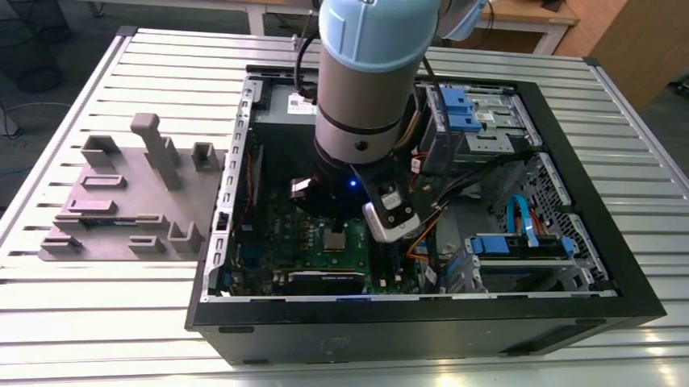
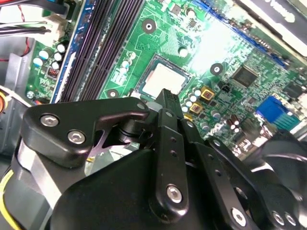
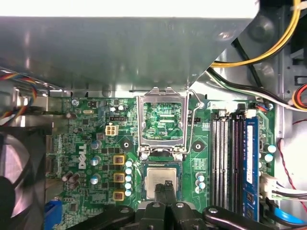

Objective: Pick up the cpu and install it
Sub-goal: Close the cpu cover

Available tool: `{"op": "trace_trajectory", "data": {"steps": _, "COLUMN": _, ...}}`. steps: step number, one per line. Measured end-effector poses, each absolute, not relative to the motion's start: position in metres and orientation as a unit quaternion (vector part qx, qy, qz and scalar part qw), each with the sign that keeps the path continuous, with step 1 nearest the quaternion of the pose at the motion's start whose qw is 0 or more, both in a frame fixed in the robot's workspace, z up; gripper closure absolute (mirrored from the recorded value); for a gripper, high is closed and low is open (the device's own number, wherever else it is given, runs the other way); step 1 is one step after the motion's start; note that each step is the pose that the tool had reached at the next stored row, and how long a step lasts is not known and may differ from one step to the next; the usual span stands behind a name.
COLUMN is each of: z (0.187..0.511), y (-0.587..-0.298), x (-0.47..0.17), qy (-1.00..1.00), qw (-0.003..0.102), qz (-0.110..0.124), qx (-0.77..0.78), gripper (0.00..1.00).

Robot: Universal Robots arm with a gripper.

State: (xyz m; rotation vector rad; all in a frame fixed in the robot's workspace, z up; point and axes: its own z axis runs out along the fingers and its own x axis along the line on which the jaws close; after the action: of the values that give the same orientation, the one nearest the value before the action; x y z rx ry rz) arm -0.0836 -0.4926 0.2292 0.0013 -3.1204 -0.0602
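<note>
The cpu lies flat in its seat on the motherboard, with the hinged metal frame tipped open beyond it. The gripper hangs straight over the chip's edge, its jaws drawn together and holding nothing.

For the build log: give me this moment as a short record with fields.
cpu: lying in the socket, silver top up
socket lid: open, standing upright
tool: shut, tips right over the cpu; contact cannot be told
arm: reaching down into the case
tray: on the table, at the exterior view's left of the case
</note>
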Motion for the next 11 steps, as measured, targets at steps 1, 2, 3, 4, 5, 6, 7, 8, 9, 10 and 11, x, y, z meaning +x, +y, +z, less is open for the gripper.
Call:
{"op": "trace_trajectory", "data": {"steps": 1, "z": 0.231, "y": -0.492, "x": -0.084, "qy": -1.000, "qw": 0.010, "qz": -0.019, "qx": 0.000, "gripper": 0.90}}
{"op": "trace_trajectory", "data": {"steps": 2, "z": 0.233, "y": -0.492, "x": -0.084, "qy": -1.000, "qw": 0.010, "qz": -0.019, "qx": 0.000, "gripper": 0.90}}
{"op": "trace_trajectory", "data": {"steps": 3, "z": 0.235, "y": -0.492, "x": -0.084, "qy": -1.000, "qw": 0.010, "qz": -0.019, "qx": 0.000, "gripper": 0.90}}
{"op": "trace_trajectory", "data": {"steps": 4, "z": 0.237, "y": -0.492, "x": -0.084, "qy": -1.000, "qw": 0.010, "qz": -0.019, "qx": 0.000, "gripper": 0.90}}
{"op": "trace_trajectory", "data": {"steps": 5, "z": 0.239, "y": -0.492, "x": -0.084, "qy": -1.000, "qw": 0.010, "qz": -0.019, "qx": 0.000, "gripper": 0.90}}
{"op": "trace_trajectory", "data": {"steps": 6, "z": 0.241, "y": -0.492, "x": -0.084, "qy": -1.000, "qw": 0.010, "qz": -0.019, "qx": 0.000, "gripper": 0.90}}
{"op": "trace_trajectory", "data": {"steps": 7, "z": 0.244, "y": -0.492, "x": -0.084, "qy": -1.000, "qw": 0.010, "qz": -0.019, "qx": 0.000, "gripper": 0.90}}
{"op": "trace_trajectory", "data": {"steps": 8, "z": 0.246, "y": -0.492, "x": -0.084, "qy": -1.000, "qw": 0.010, "qz": -0.019, "qx": 0.000, "gripper": 0.90}}
{"op": "trace_trajectory", "data": {"steps": 9, "z": 0.249, "y": -0.492, "x": -0.084, "qy": -1.000, "qw": 0.010, "qz": -0.019, "qx": 0.000, "gripper": 0.90}}
{"op": "trace_trajectory", "data": {"steps": 10, "z": 0.251, "y": -0.492, "x": -0.084, "qy": -1.000, "qw": 0.010, "qz": -0.019, "qx": 0.000, "gripper": 0.90}}
{"op": "trace_trajectory", "data": {"steps": 11, "z": 0.253, "y": -0.491, "x": -0.084, "qy": -1.000, "qw": 0.010, "qz": -0.019, "qx": 0.000, "gripper": 0.90}}
